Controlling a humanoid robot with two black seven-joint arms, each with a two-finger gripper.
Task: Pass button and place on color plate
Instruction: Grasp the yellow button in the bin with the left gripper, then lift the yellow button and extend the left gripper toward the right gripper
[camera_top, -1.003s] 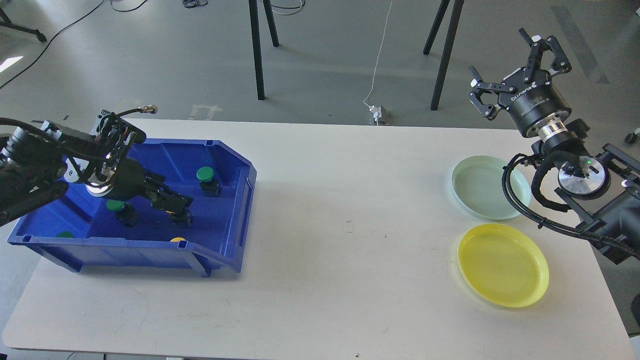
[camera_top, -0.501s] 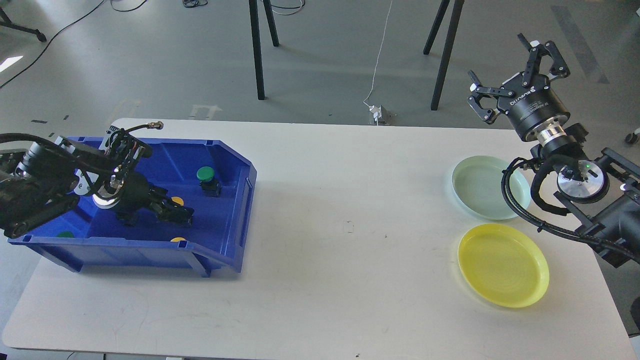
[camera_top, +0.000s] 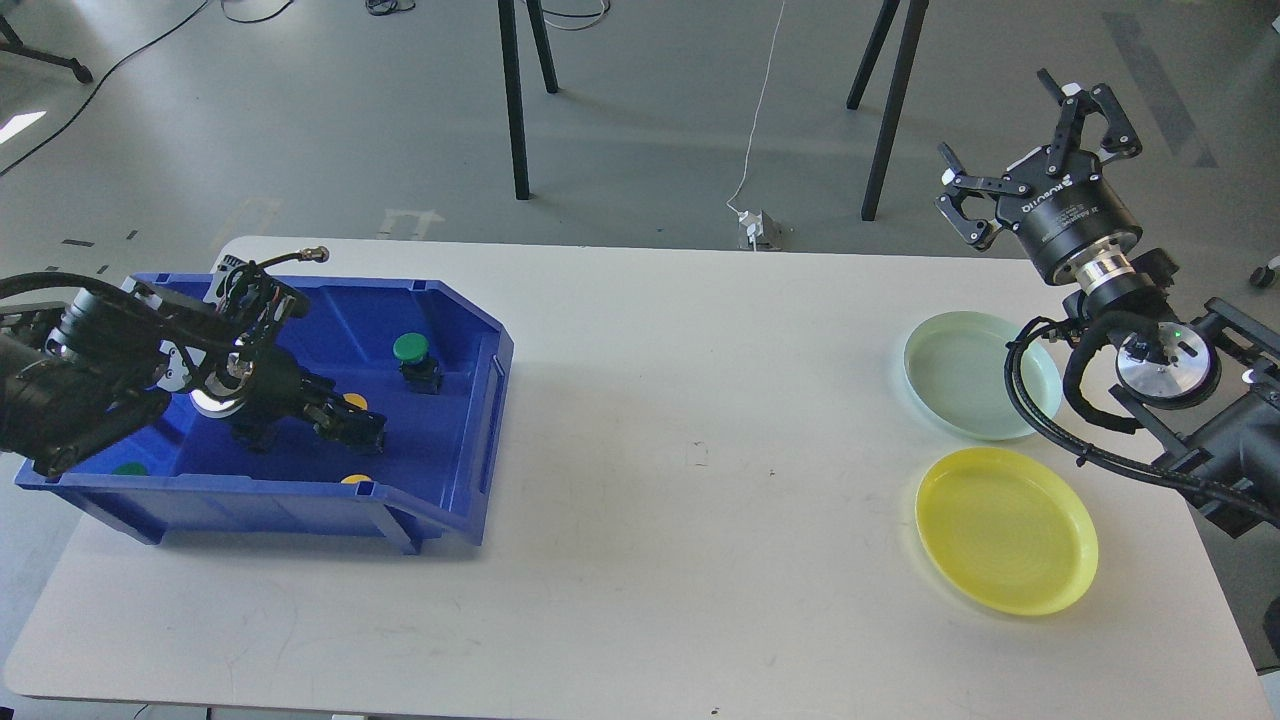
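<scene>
A blue bin (camera_top: 470, 420) on the table's left holds several push buttons. A green-capped button (camera_top: 411, 349) stands upright towards the bin's back right. A yellow-capped button (camera_top: 353, 402) sits right at my left gripper (camera_top: 352, 428), which reaches low into the bin. The dark fingers lie around the button's black body, and I cannot tell their gap. Another yellow cap (camera_top: 354, 480) and a green cap (camera_top: 128, 468) peek over the front wall. My right gripper (camera_top: 1035, 125) is open, empty and raised beyond the table's far right. A pale green plate (camera_top: 960, 375) and a yellow plate (camera_top: 1005, 530) lie below it.
The white table (camera_top: 690, 500) spans the view between the bin and the plates. My right arm's cables (camera_top: 1040, 410) hang over the pale green plate's right rim. Black stand legs (camera_top: 515, 100) rise from the floor beyond the table.
My left gripper has dropped lower into the bin, settling at the yellow-capped button. My right gripper has barely shifted.
</scene>
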